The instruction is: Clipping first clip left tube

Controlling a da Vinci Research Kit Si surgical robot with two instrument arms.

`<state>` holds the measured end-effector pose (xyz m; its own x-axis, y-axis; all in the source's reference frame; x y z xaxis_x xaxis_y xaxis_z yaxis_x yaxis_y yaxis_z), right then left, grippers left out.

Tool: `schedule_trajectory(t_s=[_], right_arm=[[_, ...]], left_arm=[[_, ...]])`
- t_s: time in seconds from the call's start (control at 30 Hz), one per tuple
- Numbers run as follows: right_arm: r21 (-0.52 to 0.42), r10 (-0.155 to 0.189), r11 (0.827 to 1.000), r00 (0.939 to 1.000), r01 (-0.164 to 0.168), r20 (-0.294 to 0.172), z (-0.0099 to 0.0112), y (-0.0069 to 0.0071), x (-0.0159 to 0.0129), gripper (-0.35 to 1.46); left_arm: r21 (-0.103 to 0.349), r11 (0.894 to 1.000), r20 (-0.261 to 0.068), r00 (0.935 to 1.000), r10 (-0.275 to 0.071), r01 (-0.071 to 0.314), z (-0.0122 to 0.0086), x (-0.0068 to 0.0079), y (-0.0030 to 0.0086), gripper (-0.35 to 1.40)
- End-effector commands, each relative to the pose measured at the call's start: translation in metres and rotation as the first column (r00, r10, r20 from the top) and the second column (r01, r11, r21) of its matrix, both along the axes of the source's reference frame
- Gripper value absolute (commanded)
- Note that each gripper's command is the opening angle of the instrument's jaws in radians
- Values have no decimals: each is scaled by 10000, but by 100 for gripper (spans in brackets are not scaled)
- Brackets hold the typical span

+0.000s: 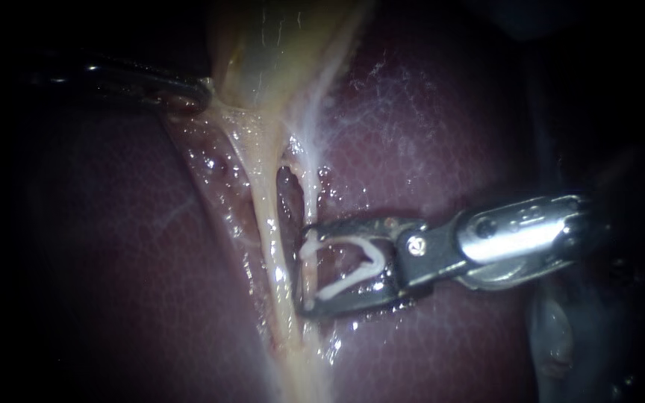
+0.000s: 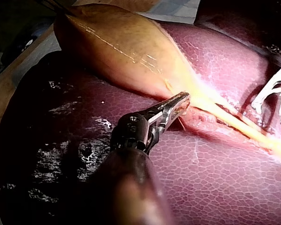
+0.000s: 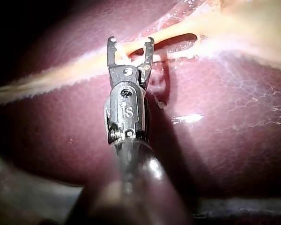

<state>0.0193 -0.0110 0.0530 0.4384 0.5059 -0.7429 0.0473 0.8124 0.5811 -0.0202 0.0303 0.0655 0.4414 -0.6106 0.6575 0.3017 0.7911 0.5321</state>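
Observation:
The pale yellow gallbladder [image 1: 263,45] [image 2: 117,47] tapers down into two strands: a thicker yellowish left tube [image 1: 269,216] and a thinner whitish right tube [image 1: 310,198]. My right instrument [image 1: 309,275] [image 3: 131,42] comes in from the right, its jaws open and carrying a white clip [image 1: 352,261] [image 2: 267,93]. The jaw tips straddle the thin right tube and stop just short of the left tube. A pale strand [image 3: 61,72] crosses between the open jaws. My left instrument [image 1: 188,93] [image 2: 180,99] is shut on tissue at the gallbladder's neck.
Dark red liver [image 1: 427,127] [image 2: 215,178] [image 3: 215,140] lies under and on both sides of the tubes. Wet, glistening raw tissue [image 1: 218,172] lines the groove beside the left tube. The surroundings beyond the liver are dark.

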Motion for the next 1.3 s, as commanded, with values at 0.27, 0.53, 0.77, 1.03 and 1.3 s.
schedule_trajectory(t_s=[0.27, 0.53, 0.77, 1.03, 1.3], right_arm=[[630, 45, 9980, 10000, -50, 78, 40, -13, 2, 50], [1143, 1, 9934, 9999, -15, 117, 81, -19, 2, 50], [1382, -131, 9903, 9999, 141, -80, 106, -19, 7, 50], [2206, 34, 9752, 9954, 180, -960, 107, -15, 25, 49], [3112, 19, 9485, 9811, 596, -1936, 103, -15, 37, 49]], left_arm=[[-7, 10000, 4, 10000, -1, 1, 1, 0, -1, -35], [-6, 10000, -22, 10000, 14, -14, 2, -1, -1, -35], [-6, 10000, -20, 10000, 19, -19, 2, 0, -1, -35], [-6, 10000, -19, 10000, 19, -19, 2, 1, -1, -35], [-6, 10000, -18, 10000, 21, -21, 2, 1, -2, -35]])
